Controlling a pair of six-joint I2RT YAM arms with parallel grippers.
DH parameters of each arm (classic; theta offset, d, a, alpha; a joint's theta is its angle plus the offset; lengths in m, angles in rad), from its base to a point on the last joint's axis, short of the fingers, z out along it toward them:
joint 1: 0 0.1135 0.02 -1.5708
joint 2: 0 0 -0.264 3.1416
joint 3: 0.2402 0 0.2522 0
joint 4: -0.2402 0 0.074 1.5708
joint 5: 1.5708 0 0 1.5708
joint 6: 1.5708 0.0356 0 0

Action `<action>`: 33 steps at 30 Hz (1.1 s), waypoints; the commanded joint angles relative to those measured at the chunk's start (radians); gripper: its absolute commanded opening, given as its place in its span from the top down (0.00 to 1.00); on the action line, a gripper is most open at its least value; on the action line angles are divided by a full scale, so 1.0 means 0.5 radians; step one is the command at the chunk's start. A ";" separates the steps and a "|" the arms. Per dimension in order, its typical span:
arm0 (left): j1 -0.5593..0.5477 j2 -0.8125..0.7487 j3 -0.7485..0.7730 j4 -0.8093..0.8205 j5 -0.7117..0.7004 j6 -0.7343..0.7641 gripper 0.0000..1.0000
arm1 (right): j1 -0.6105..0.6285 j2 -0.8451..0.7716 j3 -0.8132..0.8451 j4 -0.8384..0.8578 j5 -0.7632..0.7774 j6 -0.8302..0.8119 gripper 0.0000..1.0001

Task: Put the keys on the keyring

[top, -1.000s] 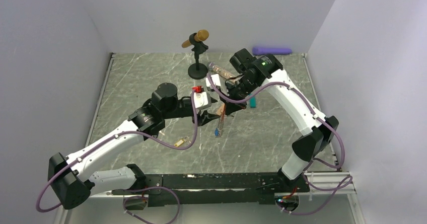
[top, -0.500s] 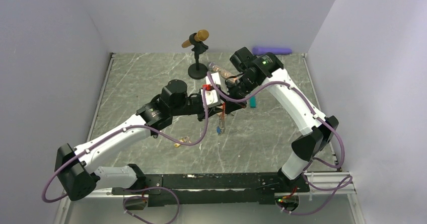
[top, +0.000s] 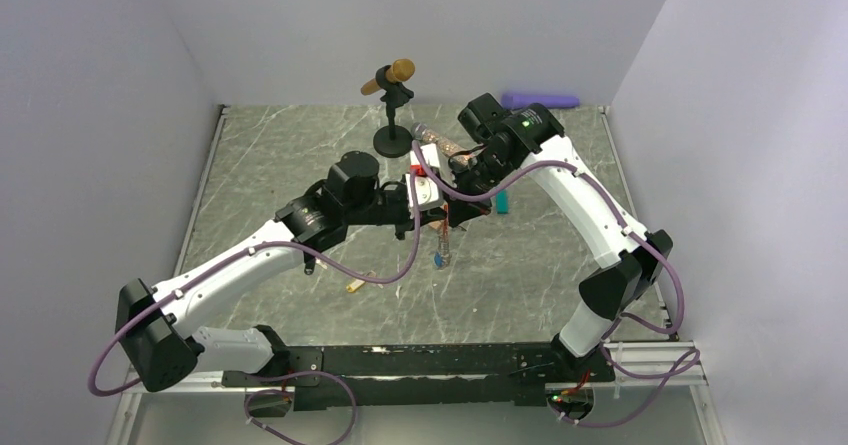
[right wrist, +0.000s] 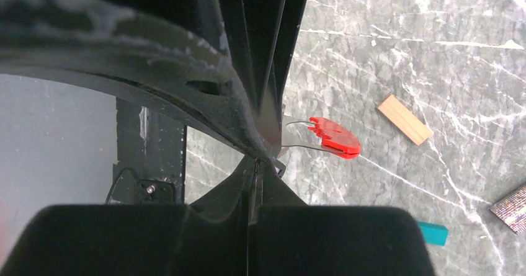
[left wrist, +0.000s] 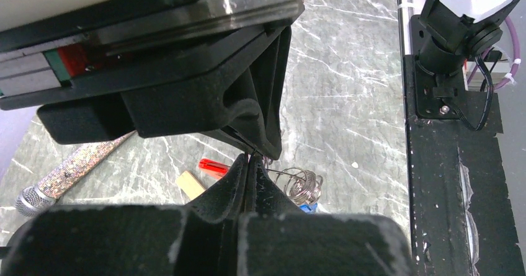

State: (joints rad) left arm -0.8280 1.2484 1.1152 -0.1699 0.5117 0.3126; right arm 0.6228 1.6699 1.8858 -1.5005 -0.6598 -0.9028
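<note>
- The left gripper (left wrist: 251, 159) is clenched, its tips pinching the thin wire that runs to the silvery coil of the keyring (left wrist: 304, 186)
- The right gripper (right wrist: 257, 158) is clenched too, gripping the wire beside the keyring's red clip
- Both grippers meet tip to tip above the middle of the table (top: 280, 165), the keyring between them off the surface
- A blue-tagged key (top: 440, 259) hangs just below the coil
- A tan block (right wrist: 404, 119) lies on the table under the grippers; a teal block (top: 503, 203) sits just right of them
</note>
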 commanded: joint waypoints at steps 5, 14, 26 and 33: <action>-0.004 -0.112 -0.093 0.130 -0.144 -0.078 1.00 | 0.004 -0.077 0.024 0.104 -0.112 0.032 1.00; 0.020 -0.436 -0.659 1.097 -0.405 -0.716 1.00 | -0.074 -0.213 -0.192 0.366 -0.346 0.117 0.93; 0.024 -0.435 -0.998 1.993 -0.583 -1.224 1.00 | -0.110 -0.218 -0.321 0.415 -0.629 0.066 0.93; 0.025 -0.328 -1.028 2.250 -0.623 -1.356 1.00 | -0.126 -0.261 -0.385 0.488 -0.692 0.084 0.91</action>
State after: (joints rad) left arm -0.8234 1.0679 0.5793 0.7013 0.2646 -0.2890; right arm 0.5514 1.5814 1.7031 -1.2755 -0.9272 -0.8604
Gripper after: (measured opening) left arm 0.008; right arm 0.088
